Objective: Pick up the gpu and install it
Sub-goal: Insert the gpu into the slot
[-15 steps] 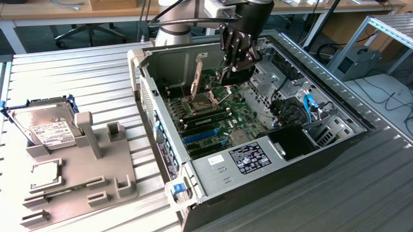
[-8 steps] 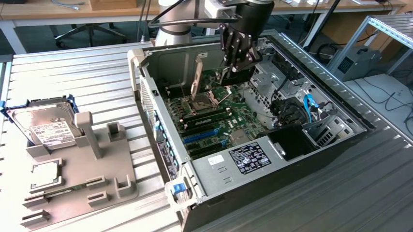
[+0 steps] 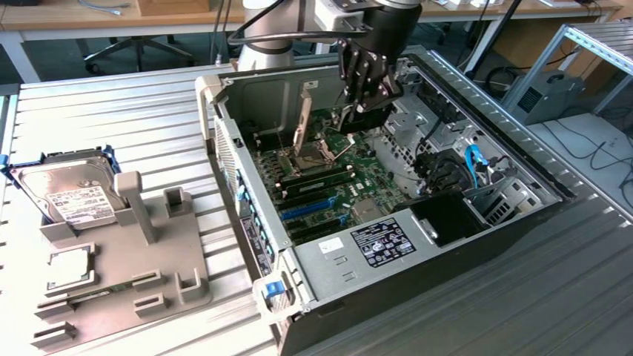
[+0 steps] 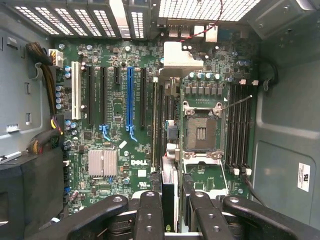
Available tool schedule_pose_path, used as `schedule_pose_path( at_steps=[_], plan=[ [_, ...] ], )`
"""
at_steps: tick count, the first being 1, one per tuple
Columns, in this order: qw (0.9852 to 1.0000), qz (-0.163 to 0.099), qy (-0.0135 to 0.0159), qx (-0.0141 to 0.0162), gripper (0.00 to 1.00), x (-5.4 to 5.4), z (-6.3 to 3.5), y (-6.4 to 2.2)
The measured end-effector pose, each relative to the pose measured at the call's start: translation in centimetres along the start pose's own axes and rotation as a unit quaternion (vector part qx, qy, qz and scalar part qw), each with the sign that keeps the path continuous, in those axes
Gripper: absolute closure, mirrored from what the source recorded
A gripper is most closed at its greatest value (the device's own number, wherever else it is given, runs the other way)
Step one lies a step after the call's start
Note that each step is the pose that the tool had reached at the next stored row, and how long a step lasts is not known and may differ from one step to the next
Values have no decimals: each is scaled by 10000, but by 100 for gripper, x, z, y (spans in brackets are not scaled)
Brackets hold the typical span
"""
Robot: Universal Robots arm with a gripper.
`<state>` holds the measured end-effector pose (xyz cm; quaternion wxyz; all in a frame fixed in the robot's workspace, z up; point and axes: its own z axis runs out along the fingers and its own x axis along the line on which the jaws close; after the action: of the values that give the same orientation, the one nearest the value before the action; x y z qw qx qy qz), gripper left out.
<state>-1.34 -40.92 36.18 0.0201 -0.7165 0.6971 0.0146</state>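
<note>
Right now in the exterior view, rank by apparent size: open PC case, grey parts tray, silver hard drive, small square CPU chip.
1. Open black-and-silver PC case
2. Flat grey plastic parts tray
3. Silver white-labelled hard drive
4. Small square silver CPU chip
No close calls.

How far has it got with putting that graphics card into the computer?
Done: the gpu is picked up, away from the grey parts stand, and sits edge-on between the fingers in the wrist view. In hand: the gripper holds it above the motherboard inside the open computer case. Left: seating it, as the blue slot is bare.
</note>
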Motion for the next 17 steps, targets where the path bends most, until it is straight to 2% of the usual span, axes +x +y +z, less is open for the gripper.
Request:
schedule_pose_path(
  at_steps=[17],
  plan=[
    [10000,0,1,0,74,42,21,2]
  ],
)
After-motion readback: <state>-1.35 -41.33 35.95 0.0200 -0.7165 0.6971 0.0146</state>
